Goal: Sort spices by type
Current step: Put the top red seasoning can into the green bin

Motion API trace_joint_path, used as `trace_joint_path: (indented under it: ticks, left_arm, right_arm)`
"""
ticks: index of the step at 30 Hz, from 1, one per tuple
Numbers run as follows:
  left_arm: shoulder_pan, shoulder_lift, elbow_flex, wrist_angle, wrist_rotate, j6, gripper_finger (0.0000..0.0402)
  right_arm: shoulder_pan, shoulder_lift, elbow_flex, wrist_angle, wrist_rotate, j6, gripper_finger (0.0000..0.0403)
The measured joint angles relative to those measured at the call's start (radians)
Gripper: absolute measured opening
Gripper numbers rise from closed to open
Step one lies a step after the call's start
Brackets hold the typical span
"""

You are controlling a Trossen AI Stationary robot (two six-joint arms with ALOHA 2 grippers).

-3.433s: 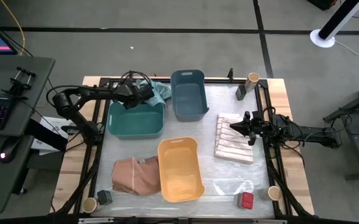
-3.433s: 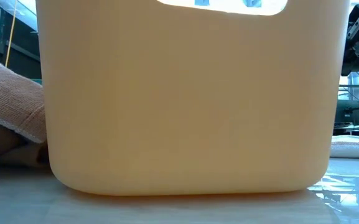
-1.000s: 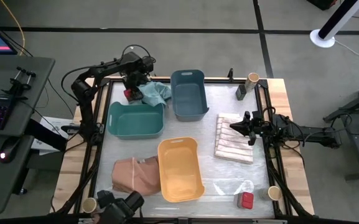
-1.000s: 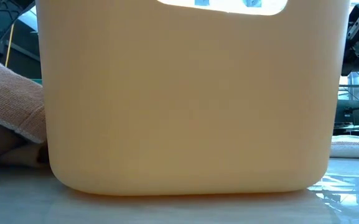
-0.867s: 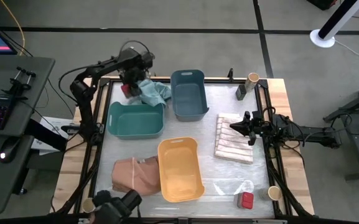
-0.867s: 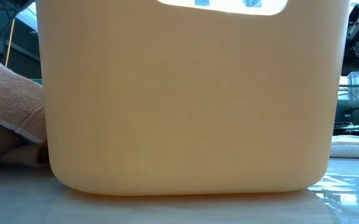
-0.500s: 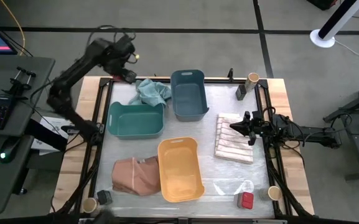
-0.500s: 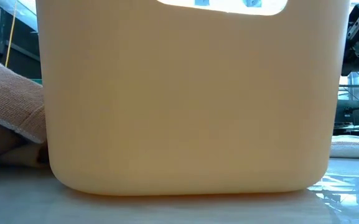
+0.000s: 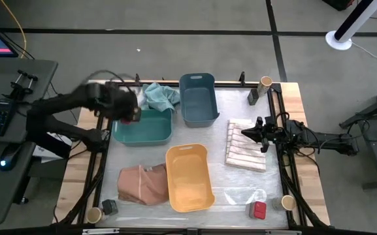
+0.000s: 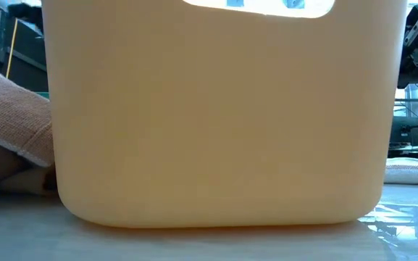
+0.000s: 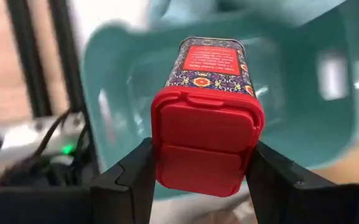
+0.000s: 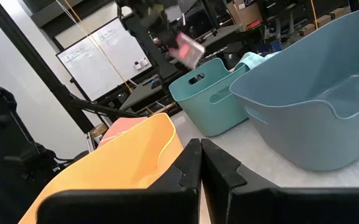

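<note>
My left gripper [image 9: 131, 115] hangs over the far left part of the green bin [image 9: 142, 127], shut on a red boxy spice [image 11: 205, 106] with a red lid and a patterned body. My right gripper [image 9: 244, 133] waits shut and level over the striped cloth [image 9: 245, 147]. Other spices stand on the table. A tan jar [image 9: 265, 83] and a dark grey box [image 9: 253, 96] are at the far right. Another tan jar [image 9: 95, 215] and grey box [image 9: 110, 207] are at the near left. A red box [image 9: 259, 210] and a tan jar [image 9: 287, 202] are at the near right. My left gripper pinches the red spice box between its two fingers, on the two opposite sides of its lid end [image 11: 167, 168]. The fingers point steeply down. The box is lifted clear above the green bin, lid toward the wrist and patterned body pointing down into the bin.
A blue bin [image 9: 198, 98] stands at the far middle and a yellow bin [image 9: 188, 177] at the near middle. A teal cloth [image 9: 160, 96] lies behind the green bin and a tan cloth [image 9: 142, 184] left of the yellow bin.
My left gripper has lifted the red spice box from beside the teal cloth at the far left. It swung up and out past the far edge, then came back toward the near edge over the green bin. Its wrist rolled on the way. The teal cloth stayed.
</note>
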Motion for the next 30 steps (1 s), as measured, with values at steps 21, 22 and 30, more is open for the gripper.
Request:
trace_joint_path:
  ticks: [21,22,30]
  left_arm:
    - [0.125,0.072,-0.246,0.139,0.02,0.051,0.0057]
    - [0.126,0.072,-0.246,0.14,0.02,0.051,0.0056]
    - [0.126,0.072,-0.246,0.159,0.02,0.116,0.0054]
  right_arm:
    - [0.0,0.0,0.0,0.0,0.0,0.0,0.0001]
    - [0.0,0.0,0.0,0.0,0.0,0.0,0.0001]
    - [0.0,0.0,0.0,0.0,0.0,0.0,0.0001]
